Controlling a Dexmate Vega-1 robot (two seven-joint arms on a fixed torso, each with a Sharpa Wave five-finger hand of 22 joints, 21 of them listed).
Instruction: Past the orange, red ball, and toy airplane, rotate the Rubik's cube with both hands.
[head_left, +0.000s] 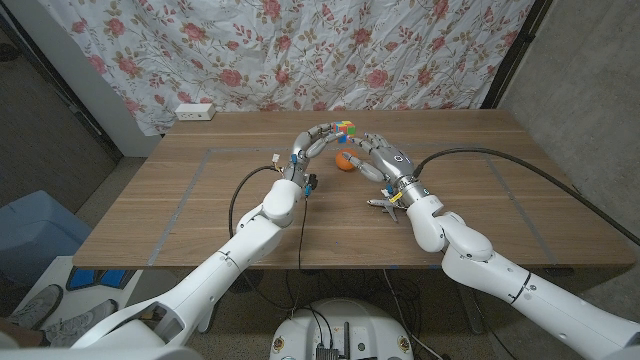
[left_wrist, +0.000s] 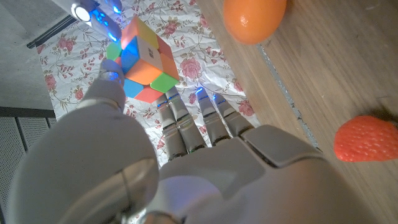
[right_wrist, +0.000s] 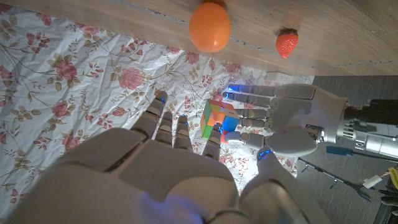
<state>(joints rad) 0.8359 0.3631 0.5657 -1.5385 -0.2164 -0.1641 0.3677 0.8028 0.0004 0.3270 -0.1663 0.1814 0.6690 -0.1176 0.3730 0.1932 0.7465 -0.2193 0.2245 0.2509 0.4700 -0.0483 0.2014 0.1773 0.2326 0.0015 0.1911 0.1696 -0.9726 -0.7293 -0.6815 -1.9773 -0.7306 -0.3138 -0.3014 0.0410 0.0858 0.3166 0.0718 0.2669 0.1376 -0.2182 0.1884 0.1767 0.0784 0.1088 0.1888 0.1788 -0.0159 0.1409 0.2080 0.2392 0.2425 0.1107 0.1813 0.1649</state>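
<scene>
Head view: Rubik's cube (head_left: 346, 128) raised above table's (head_left: 200, 200) far side, gripped by left hand (head_left: 318, 138); right hand (head_left: 378, 152) fingertips touch it. Orange (head_left: 346, 161) below; toy airplane (head_left: 385, 205) nearer.

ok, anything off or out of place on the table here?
One mismatch: the task names a red ball, but the red thing beside the orange looks like a toy strawberry. Otherwise nothing spilled or damaged. The Rubik's cube is raised between the left hand and right hand; the toy airplane sits by the right wrist.

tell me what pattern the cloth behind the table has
White hanging cloth backdrop printed with pink-red roses and grey-green leafy stems, clearest in the head view.
</scene>
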